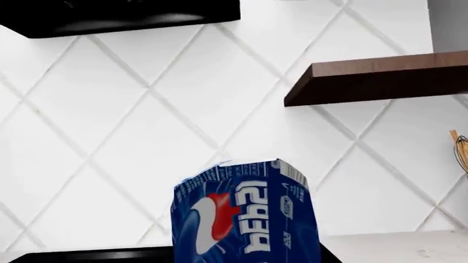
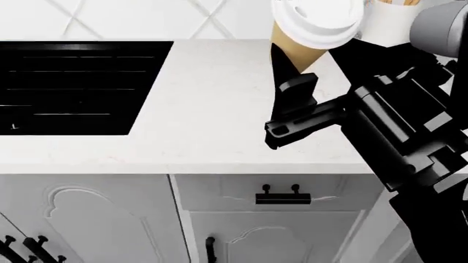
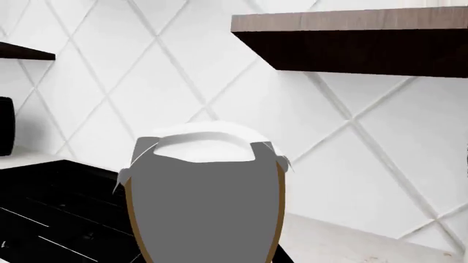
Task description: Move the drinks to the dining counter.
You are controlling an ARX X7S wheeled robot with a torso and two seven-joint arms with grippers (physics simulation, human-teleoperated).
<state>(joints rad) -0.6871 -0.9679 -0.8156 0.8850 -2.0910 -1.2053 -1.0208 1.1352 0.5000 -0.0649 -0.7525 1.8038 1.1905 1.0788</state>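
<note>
We see the cup (image 2: 310, 33) clamped in our right claw (image 2: 289, 82), lifted over the white tabletop (image 2: 205, 109) beside the cooktop (image 2: 73, 87), w/ the can (image 1: 245, 219) close before the left wrist cam, left claw's state unclear.

I'm looking down on a white marble worktop (image 2: 212, 109) with a black cooktop (image 2: 73, 87) set into it on my left. Below it sit pale grey cabinet doors (image 2: 87, 219) and 1 drawer with a black handle (image 2: 283, 195). Behind, the wall (image 1: 146, 109) is white tile laid in diamonds. A dark wooden shelf (image 1: 380, 76) hangs there, and a black hood (image 1: 109, 16) above.
</note>
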